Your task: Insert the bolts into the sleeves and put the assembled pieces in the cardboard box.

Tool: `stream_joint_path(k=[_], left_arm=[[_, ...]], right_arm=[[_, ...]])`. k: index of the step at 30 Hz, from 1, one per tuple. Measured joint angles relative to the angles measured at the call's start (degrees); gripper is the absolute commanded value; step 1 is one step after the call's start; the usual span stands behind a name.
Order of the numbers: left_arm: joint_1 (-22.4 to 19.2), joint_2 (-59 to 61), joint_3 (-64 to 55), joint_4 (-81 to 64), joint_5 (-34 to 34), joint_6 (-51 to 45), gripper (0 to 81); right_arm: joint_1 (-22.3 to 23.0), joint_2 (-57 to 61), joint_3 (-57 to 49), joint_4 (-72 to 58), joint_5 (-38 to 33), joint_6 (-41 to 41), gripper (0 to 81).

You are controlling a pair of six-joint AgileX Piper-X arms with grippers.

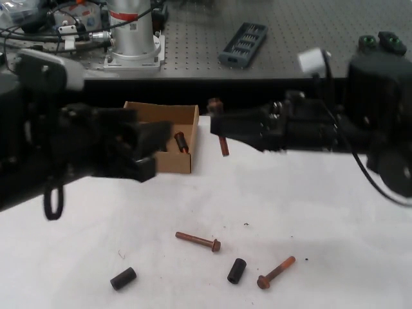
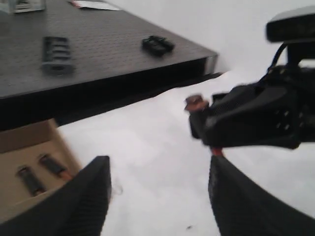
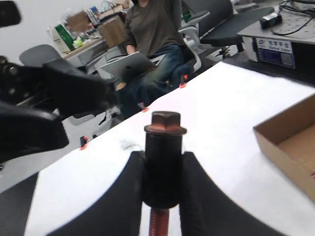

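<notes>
A bench (image 1: 322, 212) covered in white was seen in front of a dark perforated table (image 1: 290, 32). A cardboard box (image 1: 175, 164) was set at the back of the white cover, and two assembled pieces (image 2: 51, 165) were laid inside it. The jaws of the right arm (image 1: 290, 129) were clamped on a black sleeve (image 3: 161, 167) with a bolt (image 3: 165, 123) pushed through it. This piece was held roughly upright in the air, just beside the box, with the bolt's head on top and its shank showing below the sleeve. The jaws of the left arm (image 1: 77, 148) were held apart, with nothing between them, close to the box. Nearer the front of the bench a loose bolt (image 1: 198, 241) and a second bolt (image 1: 275, 271) were laid flat, with a loose sleeve (image 1: 237, 270) between them. Another sleeve (image 1: 123, 278) was laid well apart from these.
</notes>
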Motion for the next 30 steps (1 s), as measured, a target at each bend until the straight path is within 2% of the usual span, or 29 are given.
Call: stream_joint_path(k=[1, 5, 8, 14, 17, 24, 30], left_arm=[[0.4, -1.3, 0.0, 2.5, -1.7, 0.9, 42.9], [0.8, -6.6, 0.0, 11.1, -9.9, 2.9, 42.9], [0.8, -7.4, 0.0, 12.8, -11.6, 2.9, 42.9], [0.8, -7.6, 0.0, 17.8, -21.6, 2.9, 42.9], [0.8, -7.6, 0.0, 21.2, -23.6, 3.1, 42.4], [0.8, -9.8, 0.1, 28.1, -25.0, 3.9, 27.5], [2.4, -15.7, 0.1, 28.4, -25.1, 3.9, 27.7]], right_arm=[[0.0, 2.4, -4.7, 4.7, 0.8, -2.4, 5.4], [0.0, 11.0, -15.7, 12.5, 1.7, -3.9, 5.4], [0.0, 16.0, -22.3, 16.3, 1.9, -3.9, 5.4], [0.4, 23.7, -33.0, 21.9, 1.9, -4.3, 5.4], [0.8, 26.9, -37.9, 24.6, 2.1, -4.3, 5.4], [2.0, 33.6, -47.6, 29.2, 2.1, -4.5, 5.4], [2.8, 37.2, -52.0, 32.7, 4.0, -4.6, 5.4]])
